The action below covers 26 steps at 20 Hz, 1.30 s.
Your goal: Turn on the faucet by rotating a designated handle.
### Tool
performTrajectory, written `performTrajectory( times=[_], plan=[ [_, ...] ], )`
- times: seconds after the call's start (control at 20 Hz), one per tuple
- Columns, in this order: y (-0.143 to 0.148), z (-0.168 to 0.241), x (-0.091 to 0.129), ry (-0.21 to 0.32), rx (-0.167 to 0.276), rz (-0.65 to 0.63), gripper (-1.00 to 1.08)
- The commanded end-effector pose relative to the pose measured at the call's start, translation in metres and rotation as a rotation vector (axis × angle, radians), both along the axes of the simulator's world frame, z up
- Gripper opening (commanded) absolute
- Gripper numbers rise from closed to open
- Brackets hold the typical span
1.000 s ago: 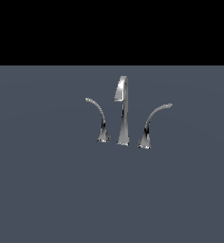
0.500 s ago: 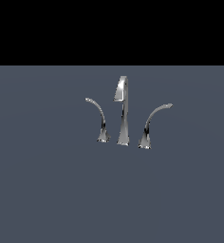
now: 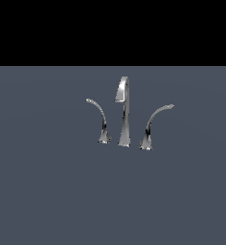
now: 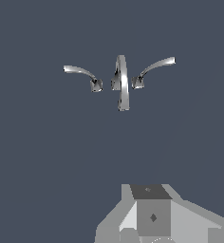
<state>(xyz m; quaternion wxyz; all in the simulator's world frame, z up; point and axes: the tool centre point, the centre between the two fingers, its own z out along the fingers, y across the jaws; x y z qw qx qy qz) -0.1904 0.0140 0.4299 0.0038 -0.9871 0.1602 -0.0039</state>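
Observation:
The chrome faucet stands on the grey surface, with its tall tapering spout (image 3: 124, 115) hooked over at the top. On the exterior view's right of the spout is the designated handle (image 3: 152, 125), a thicker curved lever with a broad flared base. On the exterior view's left is the thinner lever (image 3: 100, 118). The wrist view looks down on the spout (image 4: 122, 85), the designated handle (image 4: 155, 67) and the thinner lever (image 4: 79, 72). Only the grey body of my gripper (image 4: 152, 216) shows, well apart from the faucet. Its fingertips are out of view. The arm does not show in the exterior view.
The flat grey surface (image 3: 48, 191) stretches around the faucet on all sides. A black background lies beyond its far edge. No other objects show.

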Motion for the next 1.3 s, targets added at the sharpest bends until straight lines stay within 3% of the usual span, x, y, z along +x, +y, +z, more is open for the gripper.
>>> performTrajectory(
  times=[0.0, 0.65, 1.25],
  plan=[
    [0.0, -0.013, 0.014, 0.0, 0.001, -0.071, -1.0],
    [-0.019, -0.079, 0.088, 0.003, 0.004, -0.442, -1.0],
    [-0.062, -0.142, 0.148, 0.006, 0.003, -0.797, -1.0]
  ],
)
